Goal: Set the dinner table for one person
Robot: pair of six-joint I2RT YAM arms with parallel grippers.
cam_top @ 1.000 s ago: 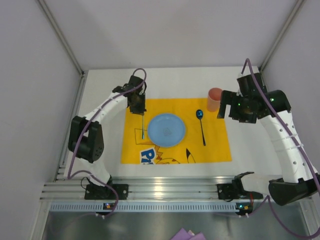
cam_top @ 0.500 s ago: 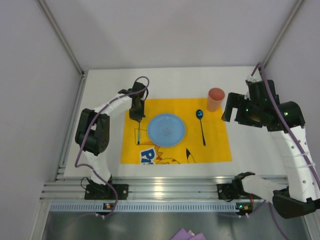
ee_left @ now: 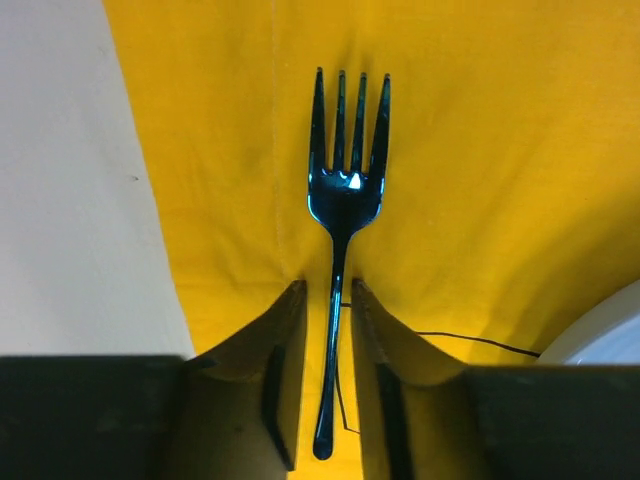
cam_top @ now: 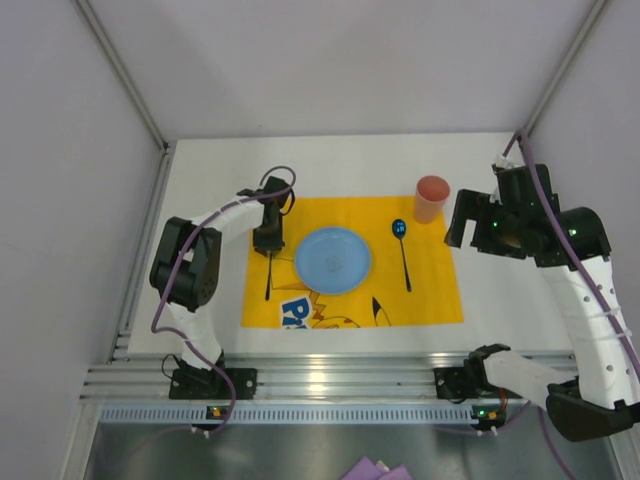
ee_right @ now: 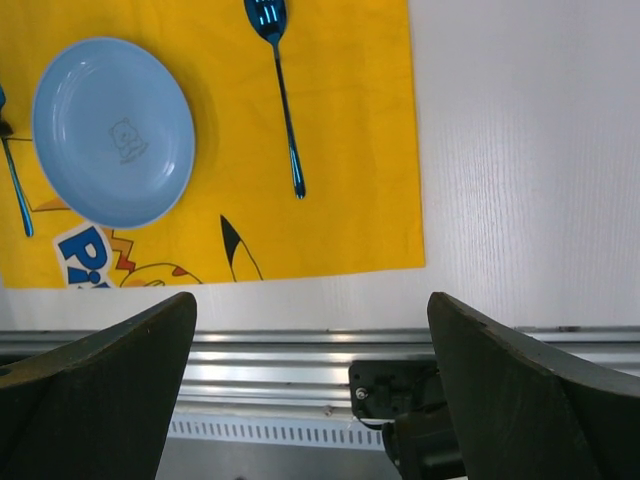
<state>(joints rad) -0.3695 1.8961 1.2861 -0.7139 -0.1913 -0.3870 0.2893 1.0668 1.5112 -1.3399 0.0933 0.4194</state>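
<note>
The white dinner table [cam_top: 205, 175] carries a yellow cartoon-print cloth [cam_top: 432, 298]. On the cloth lie a light blue plate [cam_top: 333, 260], a dark blue spoon [cam_top: 403, 257] to its right and a dark blue fork [cam_top: 268, 280] to its left. A pink cup [cam_top: 432, 198] stands at the cloth's far right corner. My left gripper [cam_top: 267, 243] hovers low over the fork. In the left wrist view the fork [ee_left: 345, 190] lies flat between the fingers of that gripper [ee_left: 327, 290], with cloth showing on both sides of the handle. My right gripper [cam_top: 462, 222] is wide open and empty, to the right of the cup.
An aluminium rail [cam_top: 330, 380] with the arm bases runs along the near edge of the table. Grey walls close in the left, right and far sides. The right wrist view shows the plate [ee_right: 113, 130], the spoon [ee_right: 283, 100] and bare table to the right of the cloth.
My left gripper has carried the fork toward the near side and set it on the cloth left of the plate. My right gripper has drawn back to the right, away from the cup.
</note>
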